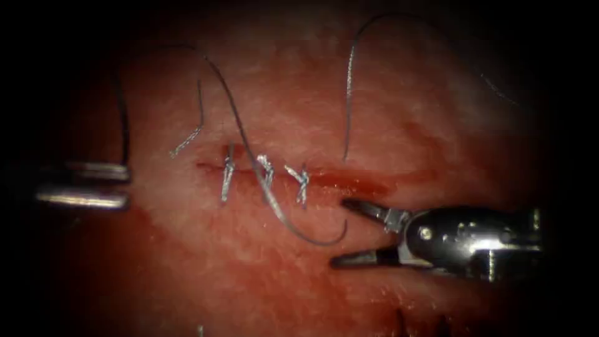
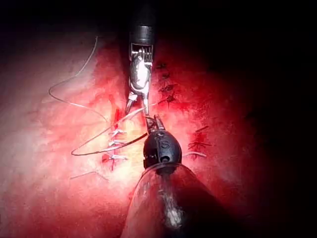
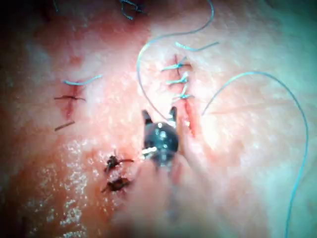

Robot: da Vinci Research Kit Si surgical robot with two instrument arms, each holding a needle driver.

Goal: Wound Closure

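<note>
The right hand (image 1: 340, 232) is gaping wide, holding nothing, with the curved thread (image 1: 293, 221) lying free between its tips at 5 o'clock of the stitched cut (image 1: 349, 181). The left hand (image 1: 84, 184) is waiting at 9 o'clock; its grip cannot be told. Thread (image 1: 348, 93) is trailing toward 12 over the tissue (image 1: 218, 268).

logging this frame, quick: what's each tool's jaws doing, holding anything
left tool: its grip cannot be told, nor whether it holds anything.
right tool: jaws open beside the thread, below the cut, holding nothing.

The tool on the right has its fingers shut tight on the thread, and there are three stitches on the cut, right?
Not quite. In the endoscope view the right tool has its fingers spread open, holding nothing; the thread curves loose between them. Three stitches do cross the cut.
</note>
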